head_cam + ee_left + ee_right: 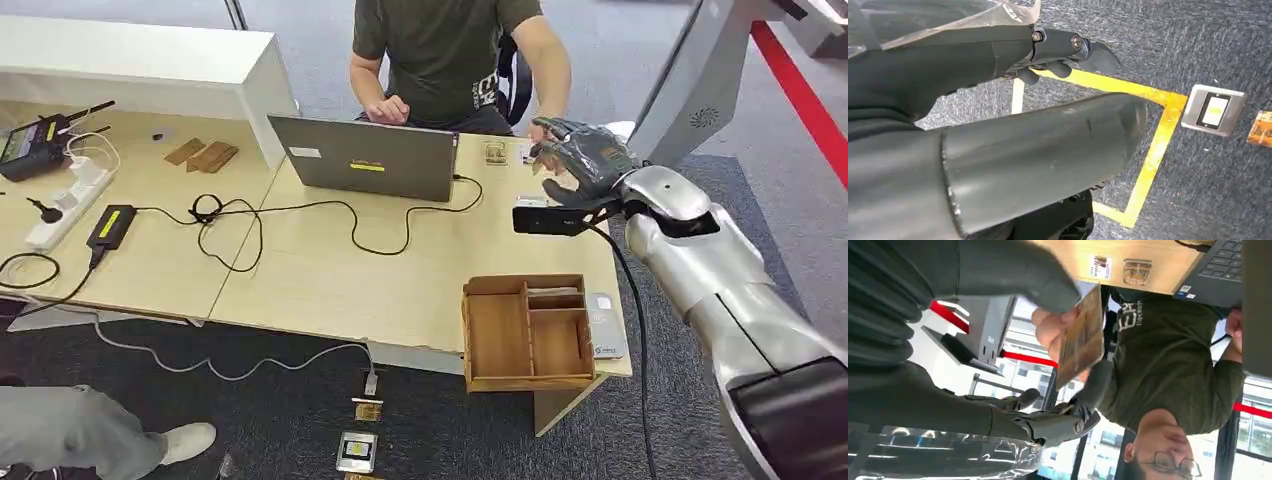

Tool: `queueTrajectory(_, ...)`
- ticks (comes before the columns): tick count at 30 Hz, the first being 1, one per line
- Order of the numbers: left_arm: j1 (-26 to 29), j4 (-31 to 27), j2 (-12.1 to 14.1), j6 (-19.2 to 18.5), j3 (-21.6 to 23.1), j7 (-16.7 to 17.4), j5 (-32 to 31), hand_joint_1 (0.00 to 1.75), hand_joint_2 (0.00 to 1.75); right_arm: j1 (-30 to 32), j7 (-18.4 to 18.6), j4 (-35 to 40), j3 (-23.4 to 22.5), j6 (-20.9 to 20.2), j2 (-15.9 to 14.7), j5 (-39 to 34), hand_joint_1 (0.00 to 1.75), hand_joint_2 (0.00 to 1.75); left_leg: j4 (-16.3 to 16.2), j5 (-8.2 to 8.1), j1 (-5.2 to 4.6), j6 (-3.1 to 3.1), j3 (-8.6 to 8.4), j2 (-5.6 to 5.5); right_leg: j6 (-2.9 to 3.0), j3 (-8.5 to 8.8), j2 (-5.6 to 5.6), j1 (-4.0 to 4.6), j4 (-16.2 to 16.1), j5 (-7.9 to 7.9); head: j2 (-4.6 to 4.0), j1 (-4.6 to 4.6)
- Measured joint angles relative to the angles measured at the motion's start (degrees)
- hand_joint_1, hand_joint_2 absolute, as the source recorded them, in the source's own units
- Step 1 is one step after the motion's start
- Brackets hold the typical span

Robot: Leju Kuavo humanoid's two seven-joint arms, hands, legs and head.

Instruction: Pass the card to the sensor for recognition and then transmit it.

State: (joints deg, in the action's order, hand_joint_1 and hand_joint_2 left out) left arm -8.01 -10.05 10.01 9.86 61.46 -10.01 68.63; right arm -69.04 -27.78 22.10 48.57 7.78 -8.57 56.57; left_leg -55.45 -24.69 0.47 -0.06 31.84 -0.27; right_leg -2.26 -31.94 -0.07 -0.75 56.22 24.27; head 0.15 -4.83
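Right hand (1013, 360), raised at the head view's upper right above the counter (330, 280), is open by the card (1080, 337), which a person's hand (1050, 330) holds; left hand (1013, 125) holds nothing.

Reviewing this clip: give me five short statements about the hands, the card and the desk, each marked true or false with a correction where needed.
1. The right hand holds the card. False: it is open, and a person holds the card.
2. A person's hand touches the card. True.
3. The laptop is closed flat. False: it stands open.
4. The wooden organizer sits at the desk's far edge. False: it sits at the near edge.
5. The left hand grips a card. False: it holds nothing, hanging over the carpet.
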Motion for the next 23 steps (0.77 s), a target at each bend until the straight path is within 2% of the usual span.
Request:
queueTrajectory(7,0.0,0.0,0.0,0.1,0.0,0.0,0.3,0.0,0.0,0.0,-0.1,-0.2,0.0,0.9,0.1,0.0,0.0,0.0,0.0,0.0,0.0,0.0,-0.01,0.0,0.0,0.0,0.0,0.0,0.0,0.0,0.0,0.0)
queueTrajectory(14,0.0,0.0,0.0,0.3,0.0,0.5,0.7,0.0,0.0,0.0,2.5,-0.8,-0.1,1.2,-0.8,1.2,0.0,0.0,0.0,0.0,0.0,0.0,-0.02,-0.01,0.0,0.0,-0.01,0.0,0.0,0.0,0.0,0.0)
queueTrajectory(17,0.1,0.0,0.0,0.6,0.0,0.6,1.2,0.0,0.0,-0.3,3.8,-1.3,-0.1,1.1,-2.8,1.6,0.0,0.0,0.0,0.0,0.0,0.0,-0.01,-0.02,0.0,-0.02,-0.01,-0.01,0.0,0.0,0.0,-0.02)
queueTrajectory(23,0.5,0.0,0.0,0.9,0.0,2.0,1.7,0.0,0.0,-1.2,6.2,-2.8,-0.4,-2.1,-8.5,3.3,0.0,0.0,0.0,-0.01,-0.03,0.01,0.0,-0.02,-0.02,-0.01,-0.01,-0.06,-0.1,-0.02,0.0,-0.02)
